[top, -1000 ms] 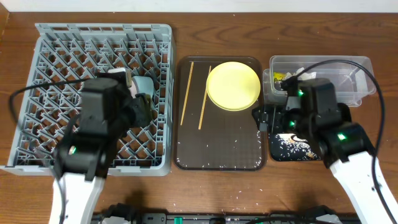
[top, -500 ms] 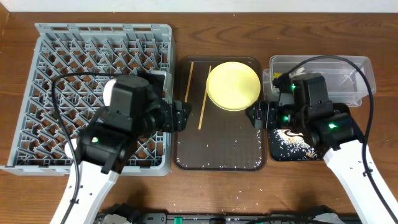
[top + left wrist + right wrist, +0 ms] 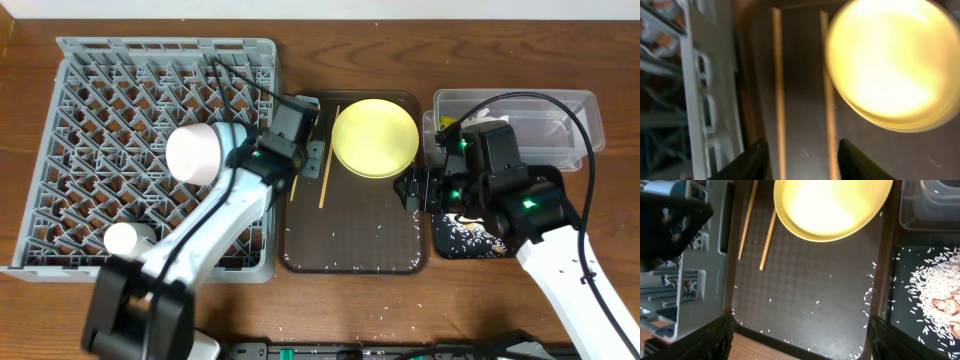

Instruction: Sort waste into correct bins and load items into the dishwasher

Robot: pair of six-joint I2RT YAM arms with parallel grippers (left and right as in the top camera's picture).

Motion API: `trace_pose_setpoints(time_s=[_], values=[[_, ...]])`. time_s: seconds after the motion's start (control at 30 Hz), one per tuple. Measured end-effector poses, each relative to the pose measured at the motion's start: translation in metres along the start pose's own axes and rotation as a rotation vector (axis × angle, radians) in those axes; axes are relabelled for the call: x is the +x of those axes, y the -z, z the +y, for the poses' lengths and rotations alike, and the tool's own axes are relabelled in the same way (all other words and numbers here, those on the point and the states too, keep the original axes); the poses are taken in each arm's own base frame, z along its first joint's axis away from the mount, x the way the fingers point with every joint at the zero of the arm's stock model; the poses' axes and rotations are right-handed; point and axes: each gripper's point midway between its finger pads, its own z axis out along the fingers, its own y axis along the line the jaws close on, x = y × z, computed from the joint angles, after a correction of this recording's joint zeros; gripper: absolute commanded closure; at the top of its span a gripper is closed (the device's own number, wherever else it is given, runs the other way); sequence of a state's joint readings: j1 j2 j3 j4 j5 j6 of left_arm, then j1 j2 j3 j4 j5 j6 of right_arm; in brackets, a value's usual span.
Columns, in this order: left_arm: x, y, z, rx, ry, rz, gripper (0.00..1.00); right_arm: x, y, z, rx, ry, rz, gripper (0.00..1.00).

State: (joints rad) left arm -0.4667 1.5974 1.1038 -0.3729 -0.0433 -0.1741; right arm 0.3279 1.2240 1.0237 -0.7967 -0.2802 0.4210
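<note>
A round yellow plate (image 3: 375, 137) and two wooden chopsticks (image 3: 300, 150) lie on the dark brown serving tray (image 3: 350, 235). My left gripper (image 3: 303, 152) is open, just above the chopsticks at the tray's left edge. In the left wrist view its fingers (image 3: 805, 162) straddle both chopsticks (image 3: 778, 90), with the plate (image 3: 885, 65) to the right. My right gripper (image 3: 410, 188) is open and empty over the tray's right edge; its wrist view (image 3: 800, 340) shows the plate (image 3: 832, 205) and chopsticks (image 3: 747, 220). No bowl shows, but two white cups are in the dish rack.
The grey dish rack (image 3: 120, 90) fills the left side. The clear tub (image 3: 540, 120) stands at the back right, with a bit of the wrapper (image 3: 448, 125) inside. The black tray (image 3: 470, 238) holds rice scraps (image 3: 935, 285). Loose rice grains dot the brown tray.
My left arm has swung right, from over the dish rack to the tray's left edge above the chopsticks. My right gripper has shifted slightly left and stays open.
</note>
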Motion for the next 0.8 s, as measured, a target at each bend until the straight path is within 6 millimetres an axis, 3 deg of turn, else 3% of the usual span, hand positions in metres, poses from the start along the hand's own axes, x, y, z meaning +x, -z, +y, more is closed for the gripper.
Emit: trace_pose_setpoints(time_s=[0.17, 0.23, 0.37, 0.5, 0.67, 0.8], values=[[-0.004, -0.05, 0.011, -0.088, -0.047, -0.032, 0.63, 0.001, 0.0, -0.001, 0.003, -0.002, 0.005, 0.16], [0.006, -0.075, 0.013, -0.108, -0.068, -0.007, 0.65, 0.001, 0.0, -0.001, 0.003, -0.002, 0.005, 0.16], [0.014, -0.1, 0.017, -0.135, -0.079, 0.002, 0.65, 0.001, 0.0, -0.001, 0.004, -0.014, 0.005, 0.17], [0.026, -0.113, 0.021, -0.156, -0.085, 0.032, 0.67, 0.001, 0.0, -0.001, 0.003, -0.018, 0.005, 0.16], [0.032, -0.112, 0.02, -0.148, -0.071, 0.062, 0.84, -0.001, 0.0, -0.001, 0.003, -0.019, -0.004, 0.17], [0.039, -0.11, 0.02, -0.148, -0.015, 0.1, 0.88, -0.001, 0.0, -0.001, 0.004, -0.019, -0.004, 0.18]])
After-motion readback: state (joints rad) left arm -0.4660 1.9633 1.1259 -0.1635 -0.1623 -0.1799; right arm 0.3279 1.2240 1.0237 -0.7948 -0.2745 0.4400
